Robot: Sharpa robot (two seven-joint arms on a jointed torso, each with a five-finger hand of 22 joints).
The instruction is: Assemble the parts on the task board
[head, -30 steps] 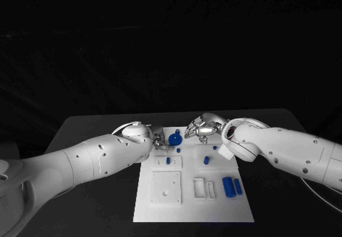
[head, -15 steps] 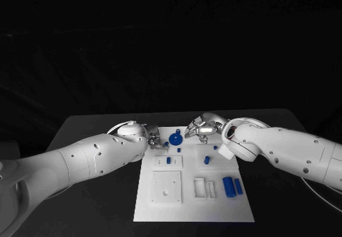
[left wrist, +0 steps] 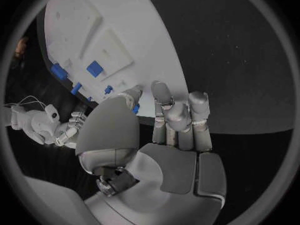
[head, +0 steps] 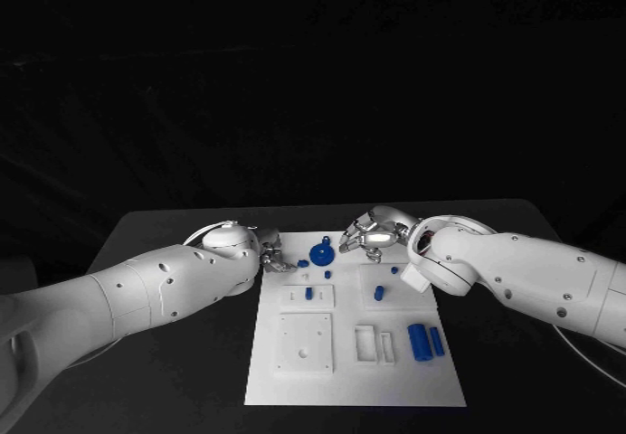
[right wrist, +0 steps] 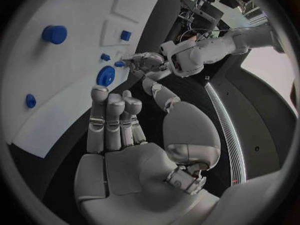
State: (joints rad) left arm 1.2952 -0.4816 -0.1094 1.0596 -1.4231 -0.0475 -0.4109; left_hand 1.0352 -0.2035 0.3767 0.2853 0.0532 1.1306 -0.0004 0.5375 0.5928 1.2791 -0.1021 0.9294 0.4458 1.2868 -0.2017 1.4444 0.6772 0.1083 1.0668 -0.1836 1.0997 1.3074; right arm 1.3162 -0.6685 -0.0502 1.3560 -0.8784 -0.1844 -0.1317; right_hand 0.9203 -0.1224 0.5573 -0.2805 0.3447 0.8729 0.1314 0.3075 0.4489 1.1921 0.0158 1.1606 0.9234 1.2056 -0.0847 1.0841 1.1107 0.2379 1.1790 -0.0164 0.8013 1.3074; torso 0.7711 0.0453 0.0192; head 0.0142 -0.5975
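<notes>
While both white arms reach in over the black table [head: 156, 231], we see the white task board [head: 352, 380] lying lengthwise in the middle, its far end between the two silver hands. At that far end we make out a round blue disc part [head: 322, 252] lying flat near the board's edge, with a small blue piece [head: 303, 263] just beside it toward the left hand [head: 270, 256]. That hand sits at the board's far left corner; from the left wrist view we see its fingers [left wrist: 179, 116] bent and held side by side over the dark table, the thumb [left wrist: 132, 96] stretched toward the board's rim next to the small blue piece, and nothing held. Opposite, the right hand [head: 371, 233] hovers over the far right corner, and from the right wrist view we see its fingers [right wrist: 112, 116] upright and close together, the thumb [right wrist: 157, 93] set apart, the palm bare and gripping nothing. Farther down the board we note a short blue peg [head: 308, 294] set in a raised white block, another blue peg [head: 378, 292] on the right-hand block, and two blue cylinders [head: 424, 342] lying side by side near the right edge. We also see a square white plate [head: 304, 344] and a pair of narrow white slots [head: 374, 346] nearer the camera.
</notes>
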